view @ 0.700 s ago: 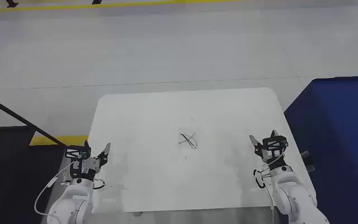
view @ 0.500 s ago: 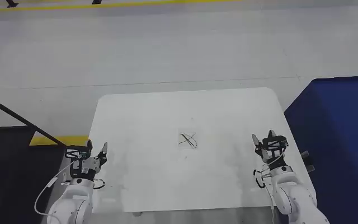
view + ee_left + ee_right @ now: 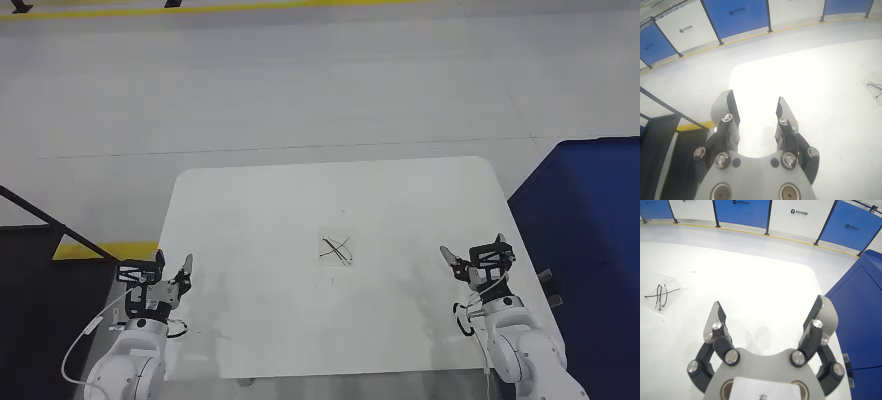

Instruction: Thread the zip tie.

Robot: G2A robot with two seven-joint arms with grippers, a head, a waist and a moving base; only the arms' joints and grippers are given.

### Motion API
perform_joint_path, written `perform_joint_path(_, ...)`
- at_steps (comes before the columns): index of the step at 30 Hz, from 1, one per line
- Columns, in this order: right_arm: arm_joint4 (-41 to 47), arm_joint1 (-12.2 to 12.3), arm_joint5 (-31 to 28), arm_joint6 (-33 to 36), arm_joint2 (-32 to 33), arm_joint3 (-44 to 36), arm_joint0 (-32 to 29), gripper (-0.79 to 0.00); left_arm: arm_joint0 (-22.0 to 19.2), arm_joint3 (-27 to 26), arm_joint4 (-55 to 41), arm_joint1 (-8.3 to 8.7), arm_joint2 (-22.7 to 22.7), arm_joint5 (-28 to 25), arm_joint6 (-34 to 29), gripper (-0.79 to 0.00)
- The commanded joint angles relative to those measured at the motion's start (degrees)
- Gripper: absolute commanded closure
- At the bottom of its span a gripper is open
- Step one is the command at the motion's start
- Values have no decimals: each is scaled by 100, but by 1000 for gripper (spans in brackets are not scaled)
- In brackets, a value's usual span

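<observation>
Crossed thin black plastic zip ties (image 3: 337, 250) lie on clear plastic film (image 3: 670, 283) mid white worktop (image 3: 250, 210), left tool (image 3: 755, 94) and right tool (image 3: 768, 299) both spread apart, empty, at its near corners; risk: pinching two overlapping ties or the film.

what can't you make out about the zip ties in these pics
- Top view: the zip ties are too small to count or tell heads from tails.
- Left wrist view: the picture's edge cuts them off.
- Right wrist view: they cross, so whether any is already threaded is unclear; the clear sheet under them could be a bag or a plate.
</observation>
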Motion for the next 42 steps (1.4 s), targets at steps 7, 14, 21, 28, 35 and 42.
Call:
perform_joint_path(7, -650, 53, -231, 34, 175, -222, 293, -785, 0, 0, 0, 0, 0, 0, 0, -785)
perform_joint_path(14, -1121, 150, -2349, 2431, -464, -816, 1920, -785, 0, 0, 0, 0, 0, 0, 0, -785)
perform_joint_path(21, -396, -74, -3012, 5103, -2314, -154, 3865, -785, 0, 0, 0, 0, 0, 0, 0, -785)
perform_joint_path(28, 1, -163, -2623, 5495, -2556, -16, 4210, -785, 0, 0, 0, 0, 0, 0, 0, -785)
perform_joint_path(35, 839, -191, -3255, 6263, -2847, 361, 4316, -785, 0, 0, 0, 0, 0, 0, 0, -785)
perform_joint_path(42, 5855, -489, -1629, 8800, -4420, 2831, 6927, -785, 0, 0, 0, 0, 0, 0, 0, -785)
